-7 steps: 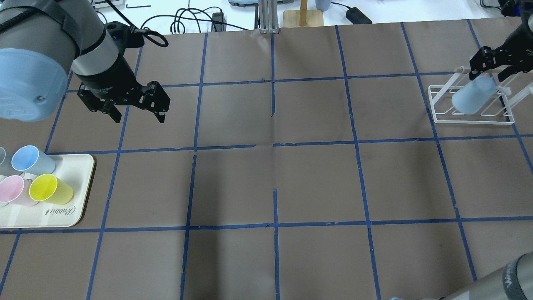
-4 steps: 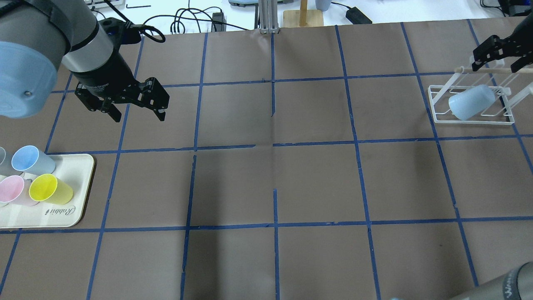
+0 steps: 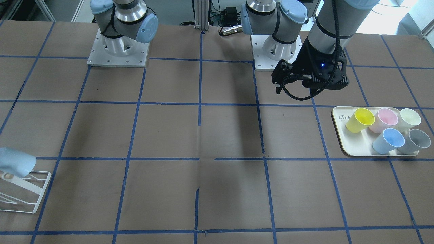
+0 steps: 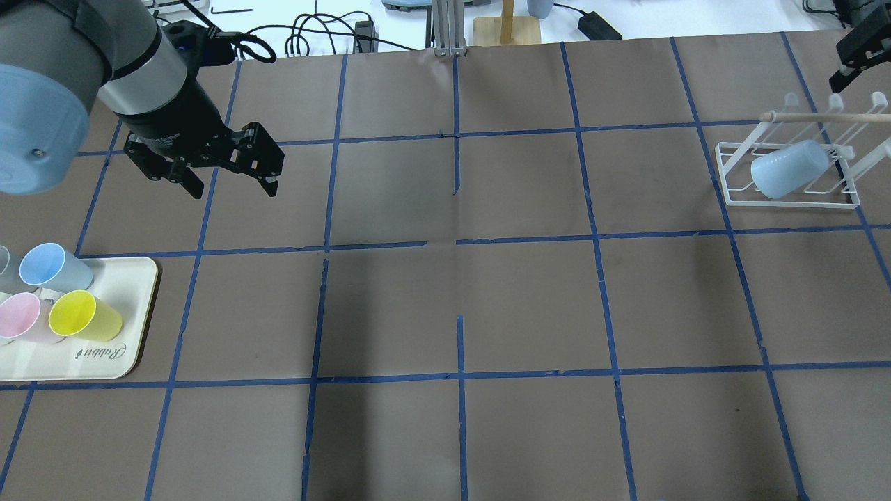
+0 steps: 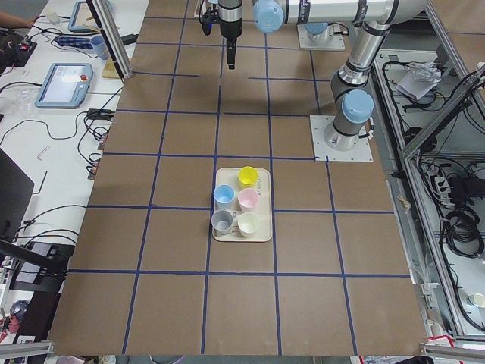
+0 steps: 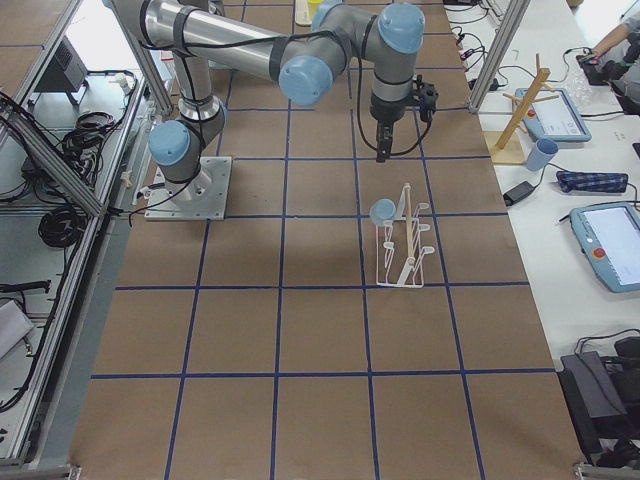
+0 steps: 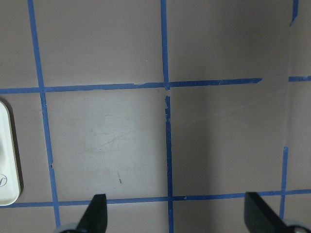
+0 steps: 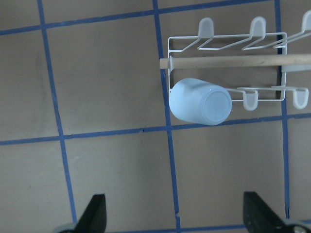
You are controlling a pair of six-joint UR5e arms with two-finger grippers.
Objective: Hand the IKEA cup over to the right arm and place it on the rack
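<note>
IKEA cup point(image 4: 790, 169) sits on the rack point(image 4: 791, 203), far-right part of the tabletop point(image 4: 459, 306). It is slipped over one of the slanted rods and tilted, with the closed bottom up toward the right wrist camera and the mouth down toward the rack base. Nothing is gripping it.

Right tool point(image 8: 174, 213) is above the rack and clear of the cup. Fingers are spread wide with only bare tabletop between them. A thin wooden rod point(image 4: 821, 117) crosses over the top of the rack, apart from the cup.

Left tool point(image 4: 233, 184) hangs over the far-left squares, also spread and empty. The left wrist view shows only brown paper and blue tape lines between the fingers. A looped black braided cable point(image 3: 298, 95) hangs off the left wrist.

Cream tray point(image 4: 132, 278) is at the near-left edge of the tabletop. Script lettering on its corner reads roughly "Rabbit". On it are five cups: yellow cup point(image 4: 83, 314), pink cup point(image 4: 24, 316), second light blue cup point(image 4: 52, 268), grey cup point(image 3: 415, 140) and pale cream cup point(image 3: 410, 118), all upright with their mouths showing. White print on the left tool body is too small to read.
</note>
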